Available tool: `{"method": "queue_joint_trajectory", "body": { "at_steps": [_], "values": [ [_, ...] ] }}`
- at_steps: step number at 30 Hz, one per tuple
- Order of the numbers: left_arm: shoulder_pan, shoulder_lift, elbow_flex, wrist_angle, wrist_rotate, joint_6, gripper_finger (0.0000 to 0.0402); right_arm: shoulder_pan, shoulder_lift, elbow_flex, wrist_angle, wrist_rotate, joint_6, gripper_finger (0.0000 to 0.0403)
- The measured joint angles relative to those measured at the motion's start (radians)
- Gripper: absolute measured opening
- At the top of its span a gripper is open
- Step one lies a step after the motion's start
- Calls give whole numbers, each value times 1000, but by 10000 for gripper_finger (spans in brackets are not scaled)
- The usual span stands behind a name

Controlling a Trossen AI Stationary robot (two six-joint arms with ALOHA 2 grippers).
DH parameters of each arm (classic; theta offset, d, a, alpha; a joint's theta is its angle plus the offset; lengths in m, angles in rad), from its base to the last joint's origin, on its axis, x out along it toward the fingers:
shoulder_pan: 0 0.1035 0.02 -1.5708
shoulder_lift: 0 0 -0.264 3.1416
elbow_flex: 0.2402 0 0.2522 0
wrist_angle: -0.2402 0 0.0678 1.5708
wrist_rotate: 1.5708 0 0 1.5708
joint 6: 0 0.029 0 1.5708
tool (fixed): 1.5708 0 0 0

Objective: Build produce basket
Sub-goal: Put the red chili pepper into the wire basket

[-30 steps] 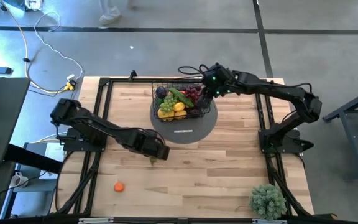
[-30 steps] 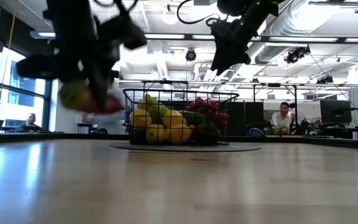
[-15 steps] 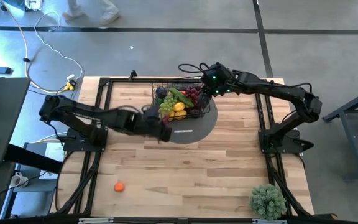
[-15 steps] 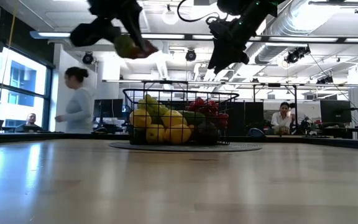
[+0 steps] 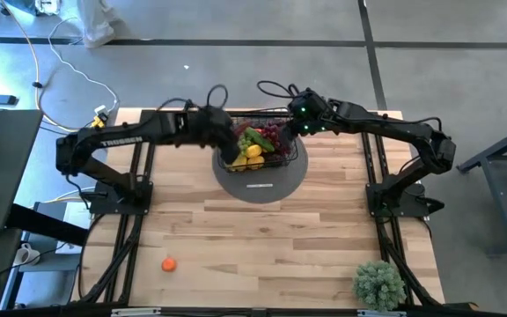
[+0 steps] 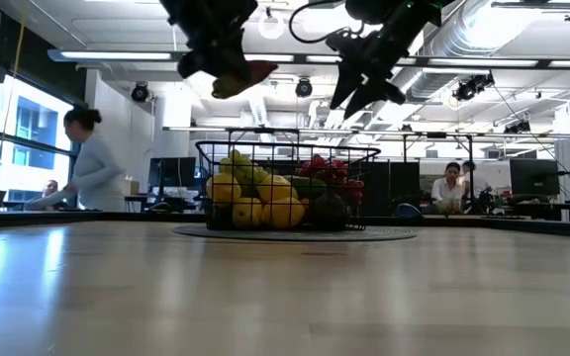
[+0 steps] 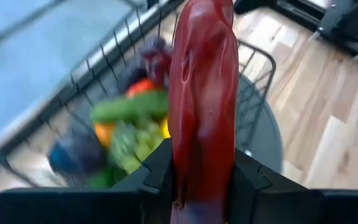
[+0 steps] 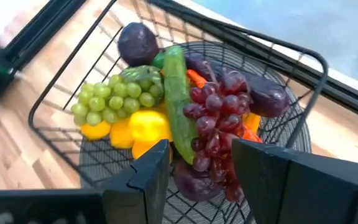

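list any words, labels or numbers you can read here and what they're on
"TROSSEN" in white letters along the left arm, seen from above.
A small pale mark on the grey mat in front of the basket: too small to read.
No other readable text in any view.

It was an open-plan office lab. Desk monitors [image 6: 535, 176], exposed ceiling ducts [image 6: 508, 35] and seated people [image 6: 450, 186] lay beyond the wooden table [image 6: 285, 292].
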Motion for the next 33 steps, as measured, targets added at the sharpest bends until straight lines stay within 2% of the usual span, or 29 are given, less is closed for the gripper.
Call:
{"method": "queue_joint_trajectory", "body": {
  "at_steps": [7, 11, 14, 23, 33],
  "values": [
    [151, 13, 0, 88, 136, 424, 83, 6, 0, 0, -30, 42, 147, 156],
    [198, 36, 0, 133, 146, 646, 83, 20, 0, 0, -70, 82, 226, 156],
    [226, 71, 0, 159, 147, 751, 83, 42, 0, 0, -98, 101, 291, 156],
    [245, 196, 0, 171, 146, 936, 83, 129, 0, 0, -152, 206, 450, 156],
    [235, 304, -1, 189, 107, 960, 95, 179, 0, 0, -158, 257, 482, 156]
  ]
}}
